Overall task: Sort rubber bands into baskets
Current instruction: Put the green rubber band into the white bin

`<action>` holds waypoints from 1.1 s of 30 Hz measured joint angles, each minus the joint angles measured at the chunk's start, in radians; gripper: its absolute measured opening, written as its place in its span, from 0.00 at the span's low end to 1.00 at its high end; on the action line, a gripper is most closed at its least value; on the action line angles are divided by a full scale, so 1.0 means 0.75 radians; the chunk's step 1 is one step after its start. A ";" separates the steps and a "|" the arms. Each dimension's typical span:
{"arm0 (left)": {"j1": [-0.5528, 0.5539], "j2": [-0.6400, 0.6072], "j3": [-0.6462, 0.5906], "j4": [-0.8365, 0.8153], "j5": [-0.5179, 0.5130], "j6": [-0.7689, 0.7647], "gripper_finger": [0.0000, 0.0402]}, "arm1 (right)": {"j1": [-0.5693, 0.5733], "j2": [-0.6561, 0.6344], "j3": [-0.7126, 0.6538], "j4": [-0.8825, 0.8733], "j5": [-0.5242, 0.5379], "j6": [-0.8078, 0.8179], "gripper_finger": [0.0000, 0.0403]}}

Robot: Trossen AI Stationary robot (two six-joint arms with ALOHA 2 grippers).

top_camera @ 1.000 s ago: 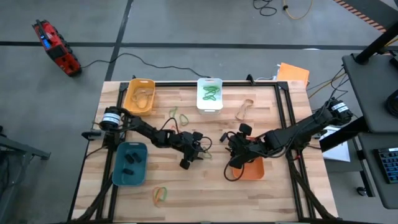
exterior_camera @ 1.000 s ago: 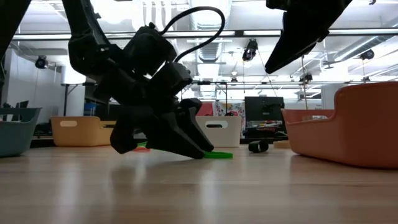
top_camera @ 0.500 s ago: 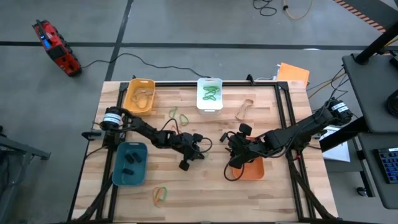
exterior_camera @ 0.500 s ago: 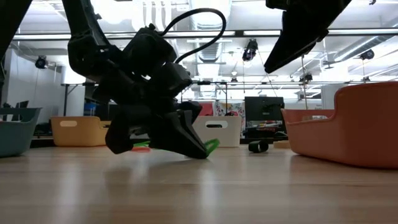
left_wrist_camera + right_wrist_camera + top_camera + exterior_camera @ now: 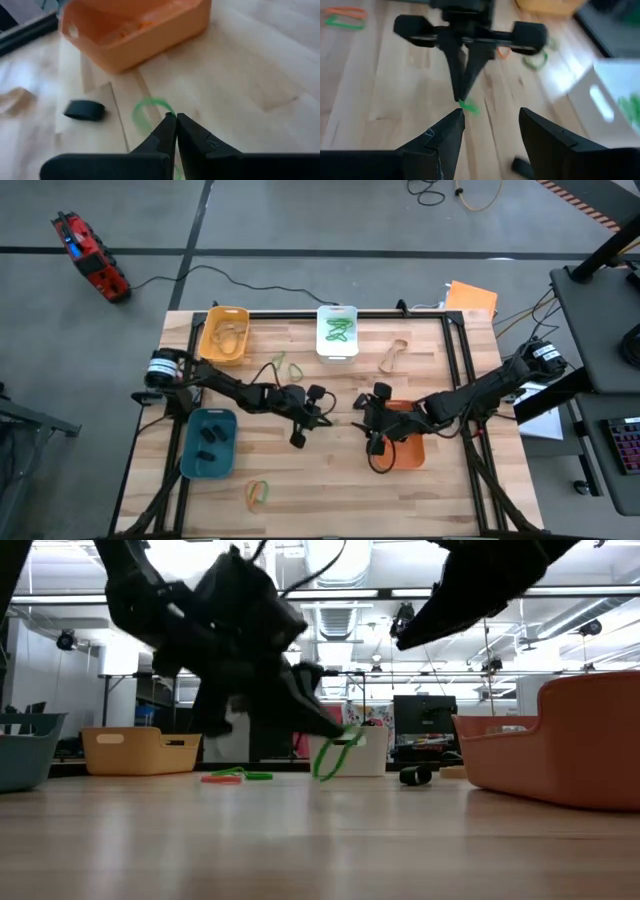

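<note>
Spanning most of the high view, the wooden table (image 5: 300, 480) carries four baskets: the yellow basket (image 5: 223, 335) and the white basket (image 5: 337, 331) along the far edge, the teal basket (image 5: 207, 443) near the left arm's base, and the orange basket (image 5: 404, 442) under the right arm.

Half a second ago the left gripper (image 5: 318, 409) was down at the board with a green rubber band (image 5: 333, 754) barely clear of the wood; now it is raised, and in the low view the loop hangs in the air from its tip. Its fingers are pressed together on the band, which the left wrist view shows as a blurred green arc (image 5: 150, 112) at the fingertips. So the pick looks done, and the carry remains. Green bands already lie in the white basket, which is probably where this one belongs.

The right gripper (image 5: 372, 423) has shifted a little towards the middle of the table since then, and hovers beside the orange basket with its fingers spread and nothing between them.

Loose bands remain: a tan one (image 5: 392, 356) right of the white basket, a green and orange pair (image 5: 283, 364) left of it, another pair (image 5: 258, 493) near the front edge, and a black band (image 5: 84, 109) just beside the lifted loop. Sorting looks partly finished.
</note>
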 joint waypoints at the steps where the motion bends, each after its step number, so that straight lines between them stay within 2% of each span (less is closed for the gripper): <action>1: 0.004 -0.023 -0.001 -0.015 0.002 0.000 0.00 | 0.000 0.000 -0.022 0.058 0.000 -0.058 0.46; 6: 0.029 -0.151 -0.001 -0.114 0.007 0.003 0.00 | -0.023 0.000 -0.083 0.256 0.001 -0.264 0.46; 10: 0.055 -0.231 -0.002 -0.176 0.028 -0.015 0.00 | -0.055 0.000 -0.085 0.286 0.004 -0.294 0.46; 17: 0.063 -0.332 -0.001 -0.181 0.174 -0.116 0.00 | -0.075 0.023 -0.085 0.312 -0.002 -0.325 0.46; 25: 0.063 -0.351 0.001 -0.178 0.197 -0.239 0.00 | -0.086 0.165 -0.083 0.627 -0.011 -0.553 0.46; 33: 0.062 -0.348 0.001 -0.171 0.200 -0.282 0.00 | -0.118 0.290 0.003 0.663 -0.011 -0.693 0.44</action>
